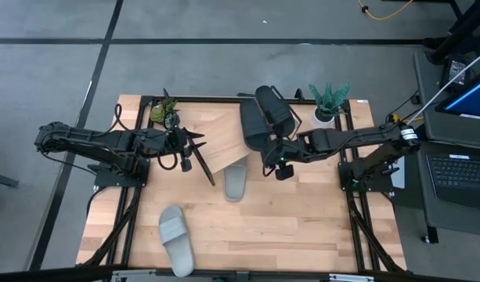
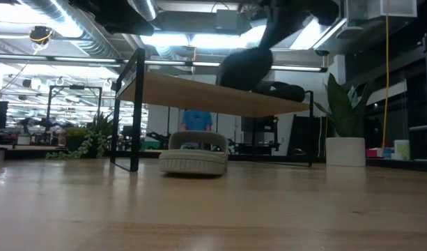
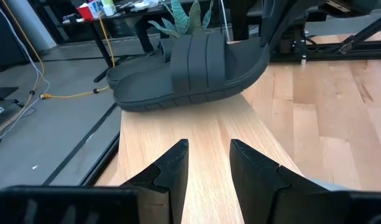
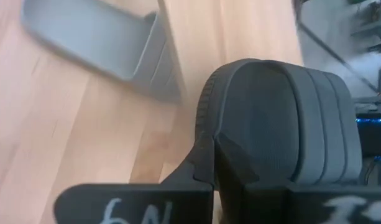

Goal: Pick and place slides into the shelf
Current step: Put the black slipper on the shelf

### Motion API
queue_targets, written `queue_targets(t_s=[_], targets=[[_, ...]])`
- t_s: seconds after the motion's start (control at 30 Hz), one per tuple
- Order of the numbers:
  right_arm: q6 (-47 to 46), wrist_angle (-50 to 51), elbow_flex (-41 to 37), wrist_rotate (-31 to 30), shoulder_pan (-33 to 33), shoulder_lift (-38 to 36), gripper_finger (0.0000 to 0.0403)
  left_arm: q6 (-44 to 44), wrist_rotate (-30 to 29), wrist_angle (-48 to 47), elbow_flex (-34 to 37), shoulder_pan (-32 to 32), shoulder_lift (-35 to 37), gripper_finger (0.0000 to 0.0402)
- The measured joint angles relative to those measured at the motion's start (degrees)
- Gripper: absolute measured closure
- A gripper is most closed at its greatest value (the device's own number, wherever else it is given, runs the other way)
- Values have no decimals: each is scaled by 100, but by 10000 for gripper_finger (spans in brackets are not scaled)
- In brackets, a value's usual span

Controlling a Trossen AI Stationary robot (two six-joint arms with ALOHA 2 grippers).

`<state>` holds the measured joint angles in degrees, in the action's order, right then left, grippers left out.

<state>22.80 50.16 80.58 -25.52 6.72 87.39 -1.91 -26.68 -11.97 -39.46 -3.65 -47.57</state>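
The shelf (image 1: 220,133) is a tilted light wood board on a black wire frame. Two black slides are at its right end: one (image 1: 277,110) lies farther back, and the other (image 1: 254,125) is held by my right gripper (image 1: 271,155), which is shut on it. In the low view this slide (image 2: 244,68) stands tilted above the board (image 2: 199,94). One grey slide (image 1: 235,182) lies on the tabletop, partly under the shelf's near edge. The second grey slide (image 1: 175,239) lies sole-down near the table's near edge. My left gripper (image 3: 209,162) hovers open over the shelf's left part. My right gripper holds the black slide at its near end, close to the strap (image 4: 289,124). One finger (image 4: 199,165) lies against the ridged outer rim of the sole (image 4: 206,102); the other finger is on the rim's inner side, over the footbed. The slide is tilted, and I cannot tell whether its lower part touches the board.
A small green plant (image 1: 164,110) stands at the table's far left. A potted plant in a white pot (image 1: 327,102) stands at the far right, close to the black slides. Bare tabletop lies between the two grey slides and to their right (image 1: 302,227).
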Motion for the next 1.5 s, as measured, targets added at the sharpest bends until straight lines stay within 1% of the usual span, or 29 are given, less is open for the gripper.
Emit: queue_targets(t_s=[0.2, 0.47, 0.6, 0.7, 1.07, 1.37, 1.5], targets=[[-20, 174, -39, 98, -97, -2, 399, 36, 0, 2, 0, -1, 0, 292], [-184, 218, -40, 484, -314, 52, 399, 172, 0, 4, 0, 1, 0, 292], [-345, 572, -44, 582, -402, 57, 400, 176, 0, 4, 0, -1, 0, 292], [-458, 808, -47, 589, -431, 57, 400, 176, 0, 4, 0, -1, 0, 292], [-366, 1070, -47, 596, -429, 57, 401, 174, 0, 7, 0, 1, 0, 292], [-417, 974, -49, 692, -430, 57, 401, 174, 0, 7, 0, 1, 0, 292], [-425, 688, -49, 761, -431, 57, 401, 174, 0, 5, 0, -1, 0, 292]])
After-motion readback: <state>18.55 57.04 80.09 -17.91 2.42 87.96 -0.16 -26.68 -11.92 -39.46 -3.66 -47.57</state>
